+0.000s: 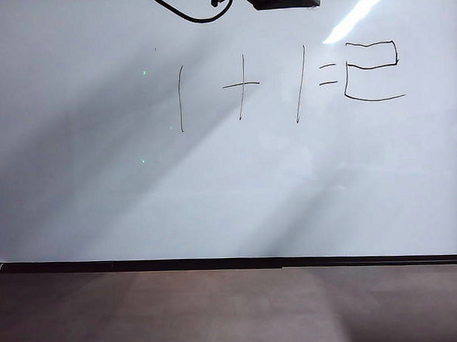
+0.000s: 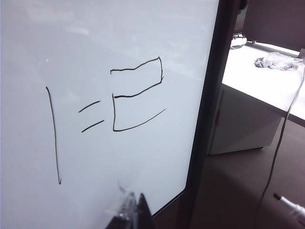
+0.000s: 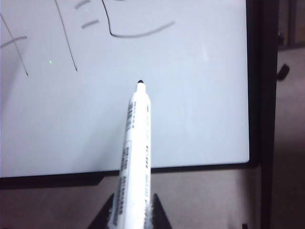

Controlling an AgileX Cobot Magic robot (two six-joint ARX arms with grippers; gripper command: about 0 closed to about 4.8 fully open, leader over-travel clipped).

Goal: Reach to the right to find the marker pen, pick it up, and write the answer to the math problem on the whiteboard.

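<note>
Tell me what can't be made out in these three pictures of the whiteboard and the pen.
- Left end effector: left wrist view's edge cuts it off; open or shut unclear.
- Marker pen: its rear end runs off the right wrist view; barrel print is blurred.
- Right end effector: shut on the pen, only finger stubs show.
- Answer: upper part cut off in the right wrist view.
- Whiteboard: top edge outside the exterior view.

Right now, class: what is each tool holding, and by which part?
Right tool grips the marker pen by its rear barrel, tip forward. Left tool holds nothing visible.
</note>
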